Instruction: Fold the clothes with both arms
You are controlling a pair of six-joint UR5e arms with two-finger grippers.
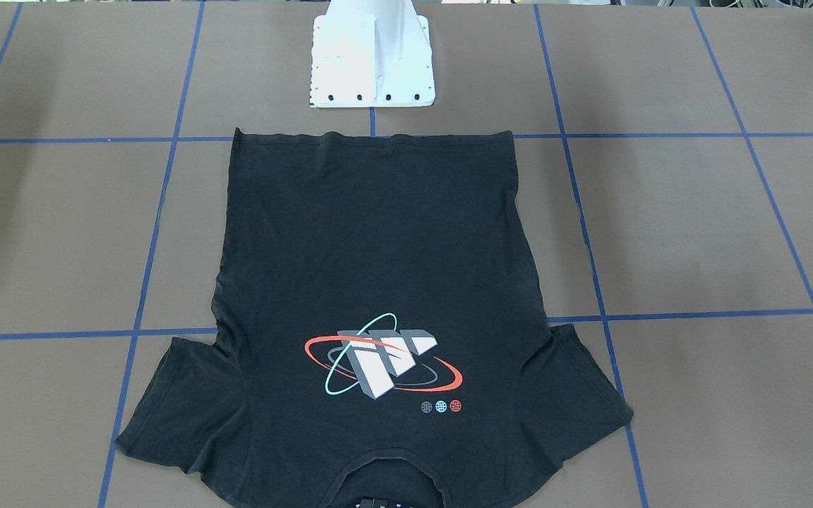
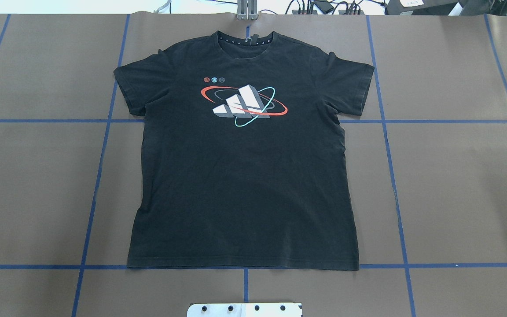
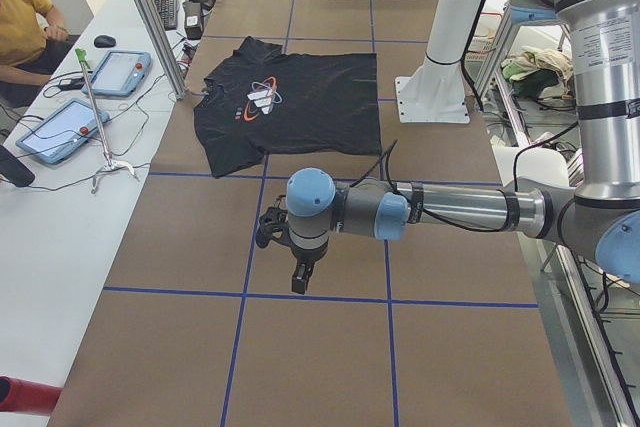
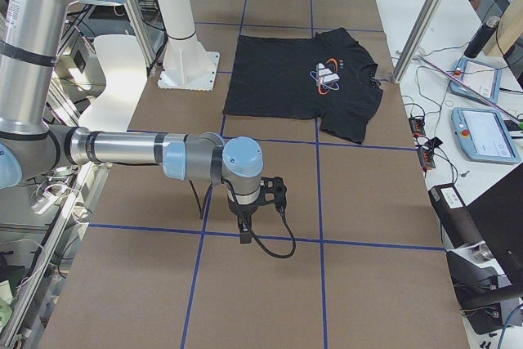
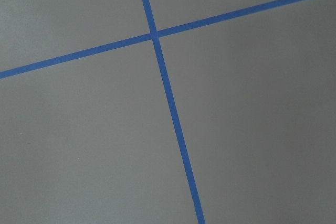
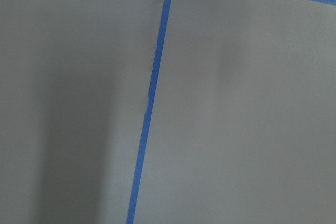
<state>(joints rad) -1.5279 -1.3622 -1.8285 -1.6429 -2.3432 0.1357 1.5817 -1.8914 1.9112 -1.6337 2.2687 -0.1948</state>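
Black T-shirt (image 2: 242, 176) flat, long axis crosswise between left hand (image 3: 300, 275) and right hand (image 4: 244, 230); both well apart at opposite tabletop (image 2: 456, 176) ends; cannot tell whether spread or pressed.

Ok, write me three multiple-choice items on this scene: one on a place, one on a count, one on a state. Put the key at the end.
1. Which edge of the T-shirt lies nearest the white pedestal?
A) the collar
B) a sleeve
C) the hem

2. How many small globe dots sit beside the graphic?
A) three
B) two
C) five

3. How does the T-shirt lie?
A) folded in half
B) spread flat, print up
C) bunched in a heap

Key:
1 C: the straight hem runs just in front of the pedestal's base in the overhead and front-facing views.
2 A: a red, a teal and a grey dot stand in a row.
3 B: both sleeves are out to the sides and the whole print shows.
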